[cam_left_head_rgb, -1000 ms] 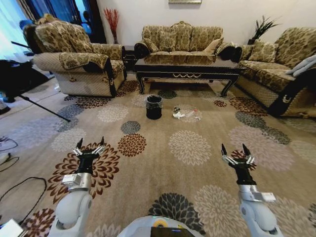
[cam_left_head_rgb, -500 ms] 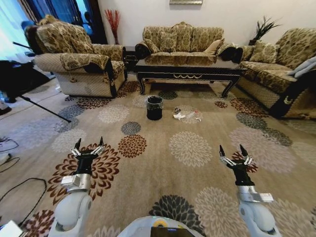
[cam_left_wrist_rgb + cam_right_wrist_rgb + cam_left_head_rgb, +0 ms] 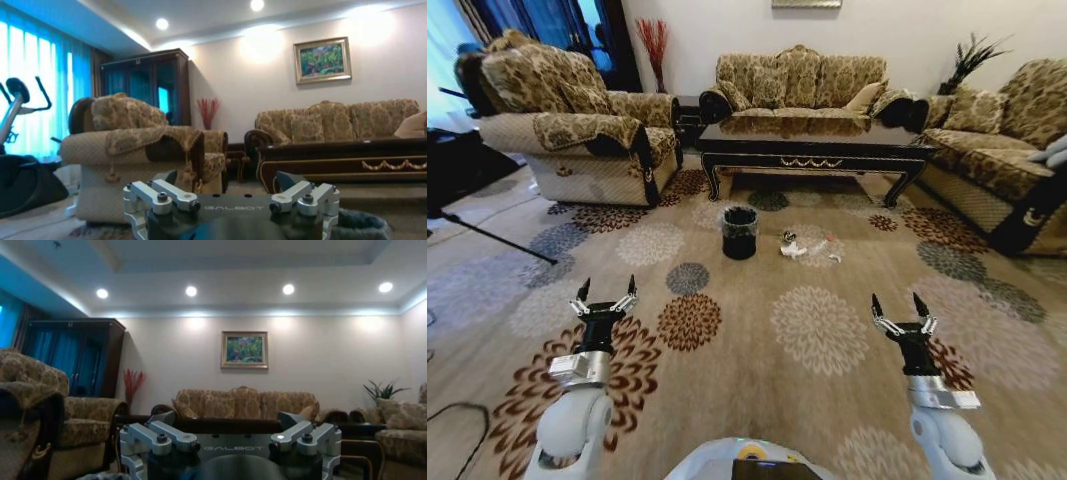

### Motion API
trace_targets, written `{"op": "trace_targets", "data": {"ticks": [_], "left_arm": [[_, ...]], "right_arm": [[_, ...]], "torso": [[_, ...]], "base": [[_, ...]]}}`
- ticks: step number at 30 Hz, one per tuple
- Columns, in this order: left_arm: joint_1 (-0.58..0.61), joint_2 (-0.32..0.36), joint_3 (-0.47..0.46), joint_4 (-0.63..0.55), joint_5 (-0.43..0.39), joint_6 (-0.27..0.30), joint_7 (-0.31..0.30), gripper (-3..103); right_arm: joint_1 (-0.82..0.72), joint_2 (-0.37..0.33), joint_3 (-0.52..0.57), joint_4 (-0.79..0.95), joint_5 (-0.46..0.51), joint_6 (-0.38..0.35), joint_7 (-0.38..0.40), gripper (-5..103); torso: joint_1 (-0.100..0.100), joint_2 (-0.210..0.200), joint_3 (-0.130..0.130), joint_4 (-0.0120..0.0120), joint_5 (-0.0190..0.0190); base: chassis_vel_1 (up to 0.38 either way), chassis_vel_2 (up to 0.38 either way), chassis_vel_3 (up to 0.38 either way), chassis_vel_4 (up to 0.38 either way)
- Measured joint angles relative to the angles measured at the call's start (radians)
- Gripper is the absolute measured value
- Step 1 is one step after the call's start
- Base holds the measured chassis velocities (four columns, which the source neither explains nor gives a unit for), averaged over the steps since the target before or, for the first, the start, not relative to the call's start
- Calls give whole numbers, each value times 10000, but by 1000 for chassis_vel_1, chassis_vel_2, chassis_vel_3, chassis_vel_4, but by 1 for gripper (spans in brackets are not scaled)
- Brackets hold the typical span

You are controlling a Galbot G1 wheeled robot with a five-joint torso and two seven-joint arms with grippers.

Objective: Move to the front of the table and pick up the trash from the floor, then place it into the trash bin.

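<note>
1. Carpet with round flower medallions covers the floor ahead of the robot, and both arms are held low over it, well short of the litter.
2. The left gripper points forward with its fingers spread apart and nothing between them; the left wrist view shows the same gripper with its fingers wide.
3. The right gripper mirrors it on the other side, fingers spread and empty; in the right wrist view the gripper has its fingers apart too.
4. The trash lies on the carpet far beyond both sets of fingers, roughly between their two lines of reach and nearer the right side. A white crumpled wad, a small dark shiny piece and something clear lie close together; finer detail cannot be made out.
5. The trash bin, black with a crinkled clear liner, stands upright just beside the litter, on the side toward the left fingers.
6. The table, dark and glossy with gold ornament on its front rail, stands just behind the bin and litter, farther still from the fingers.
7. Patterned sofas ring the table on the far side and on both flanks.
</note>
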Motion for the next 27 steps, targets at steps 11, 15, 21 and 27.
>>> {"op": "trace_targets", "data": {"ticks": [11, 15, 21, 27], "left_arm": [[185, 14, -90, -406, -64, -11, 2, 100], [267, -15, -97, -504, -67, -20, 13, 100], [318, -89, -98, -598, -40, -25, 21, 100], [370, -159, -97, -623, 28, -36, 28, 100]], "right_arm": [[-35, 88, -43, 12, -46, 118, -57, 100], [-39, 90, -45, 7, -48, 142, -58, 100], [-39, 95, -57, -5, -51, 168, -59, 100], [-20, 97, -97, -50, -46, 194, -40, 100]], "torso": [[1, 7, 6, 0, 6], [0, 9, 5, -1, -9], [1, 10, 7, 0, -1], [1, 13, 8, 0, -4]], "base": [[-361, 359, 365, -359], [-342, 321, 341, -354], [-352, 356, 347, -362], [-359, 360, 351, -350]]}}
